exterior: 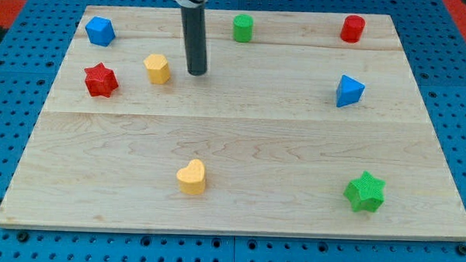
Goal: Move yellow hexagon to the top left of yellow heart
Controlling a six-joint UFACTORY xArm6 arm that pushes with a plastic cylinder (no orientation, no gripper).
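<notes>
The yellow hexagon [157, 68] lies in the upper left part of the wooden board. The yellow heart [192, 177] lies lower down, near the board's bottom edge, left of the middle. My tip [197, 72] rests on the board just to the right of the yellow hexagon, a small gap apart from it. The heart is far below both.
A red star [101, 80] lies left of the hexagon and a blue cube [100, 31] above it. A green cylinder [243, 28] and a red cylinder [352, 28] sit along the top. A blue triangle [348, 91] is at the right, a green star [364, 192] at the bottom right.
</notes>
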